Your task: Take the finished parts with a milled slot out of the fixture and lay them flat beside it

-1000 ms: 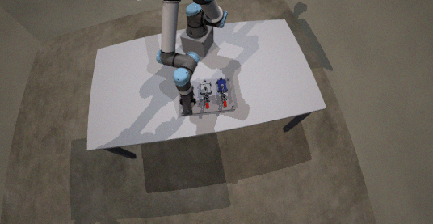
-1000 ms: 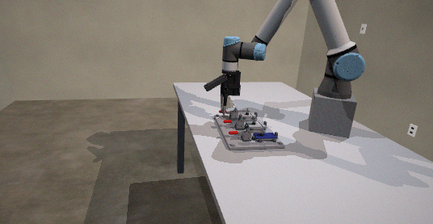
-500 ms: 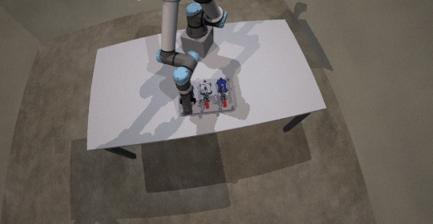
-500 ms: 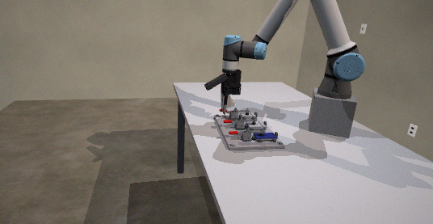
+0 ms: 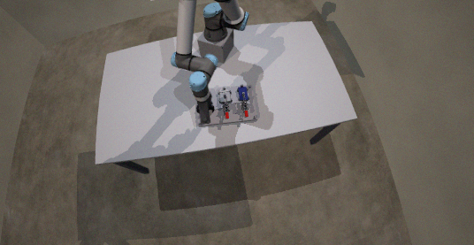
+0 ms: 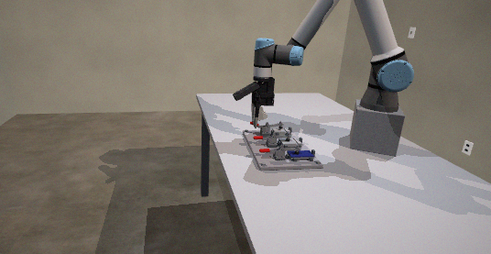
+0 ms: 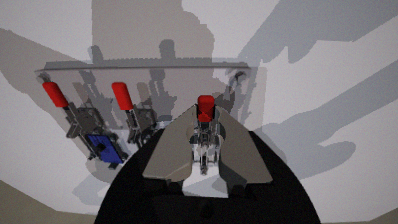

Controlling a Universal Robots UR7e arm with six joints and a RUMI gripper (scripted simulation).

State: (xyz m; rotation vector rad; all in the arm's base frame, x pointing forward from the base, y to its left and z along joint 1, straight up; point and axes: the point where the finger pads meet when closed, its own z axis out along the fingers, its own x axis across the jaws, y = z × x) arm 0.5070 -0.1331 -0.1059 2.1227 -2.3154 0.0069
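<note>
The grey fixture plate [image 5: 253,118] [image 6: 267,165] [image 7: 190,80] carries three toggle clamps in a row. The blue blank [image 5: 242,90] [image 6: 300,153] [image 7: 107,147] sits in one end station under its clamp. A pale finished part [image 5: 227,95] [image 6: 291,142] sits in the middle station. My gripper [image 5: 204,113] [image 6: 255,120] [image 7: 205,105] stands upright over the other end station. It is shut on that clamp's red handle [image 7: 205,106] [image 6: 252,123]. A pale part [image 7: 199,187] shows below the fingers in the wrist view. The other two red handles [image 7: 55,95] [image 7: 122,96] lie free.
The arm's grey base block [image 5: 216,45] [image 6: 376,126] stands on the white table [image 5: 133,111] [image 6: 366,215] behind the fixture. The table's front edge runs close to the fixture's handle side.
</note>
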